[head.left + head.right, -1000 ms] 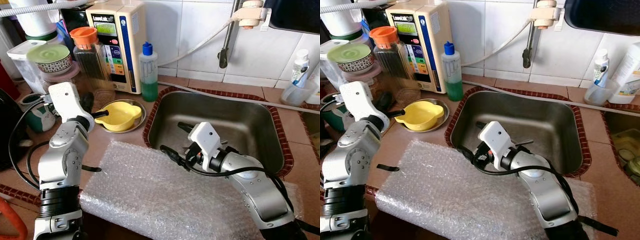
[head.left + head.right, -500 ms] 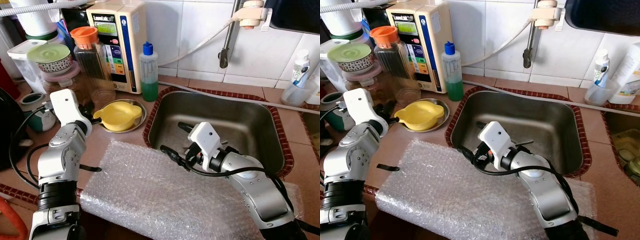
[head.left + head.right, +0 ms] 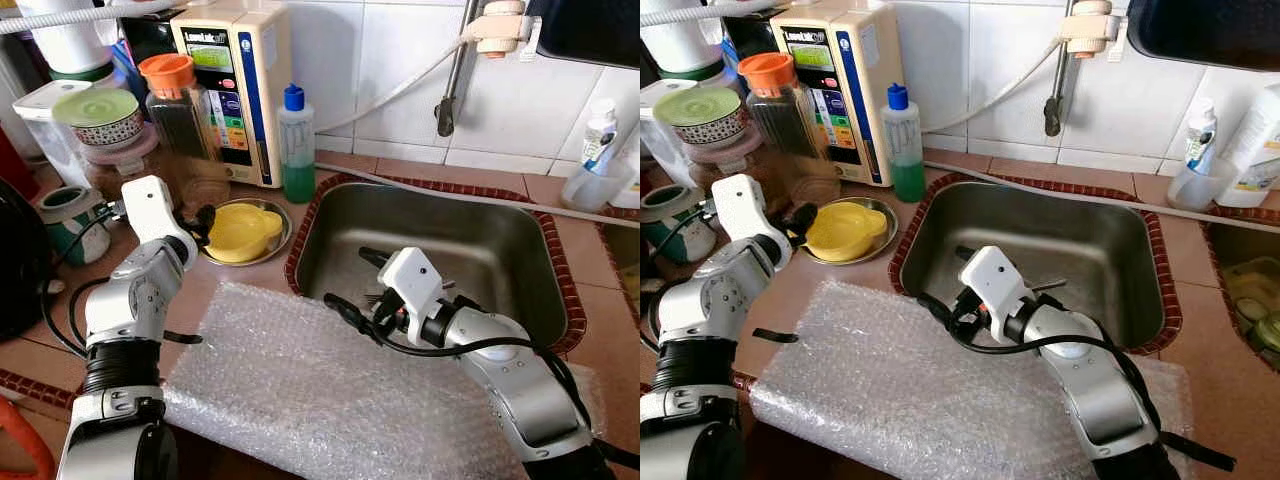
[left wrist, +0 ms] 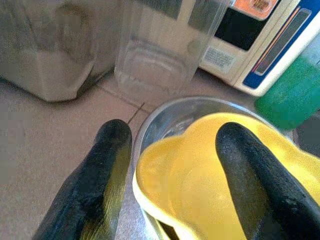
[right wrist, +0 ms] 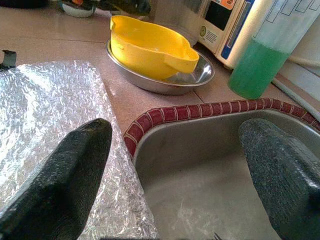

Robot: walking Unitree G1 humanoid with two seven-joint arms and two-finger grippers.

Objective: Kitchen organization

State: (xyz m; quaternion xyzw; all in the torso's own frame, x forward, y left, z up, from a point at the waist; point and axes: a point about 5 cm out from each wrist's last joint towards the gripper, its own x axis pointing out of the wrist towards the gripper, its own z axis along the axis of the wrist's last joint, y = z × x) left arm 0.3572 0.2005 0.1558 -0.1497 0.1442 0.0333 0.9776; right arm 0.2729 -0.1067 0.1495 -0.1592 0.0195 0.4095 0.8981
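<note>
Tiled countertop (image 3: 235, 285) with bubble wrap (image 3: 300, 380), steel dish (image 3: 277, 238), green bottle (image 3: 297, 150), jars.

I am working in a home kitchen. Ahead of my right gripper (image 3: 365, 300) lies a stainless steel sink (image 3: 480, 250) set in a tiled counter (image 3: 590, 320). Beyond my left gripper (image 4: 172, 165) stand a water ionizer (image 3: 235, 85), a green dish soap bottle (image 3: 297, 150) and food jars (image 3: 180, 105).

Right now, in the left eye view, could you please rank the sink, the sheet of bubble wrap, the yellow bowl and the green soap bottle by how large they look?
1. Bubble wrap, though it lies nearest the camera, so its lead over the sink is unsure.
2. Sink.
3. Yellow bowl.
4. Green soap bottle, close to the bowl in apparent size.
</note>
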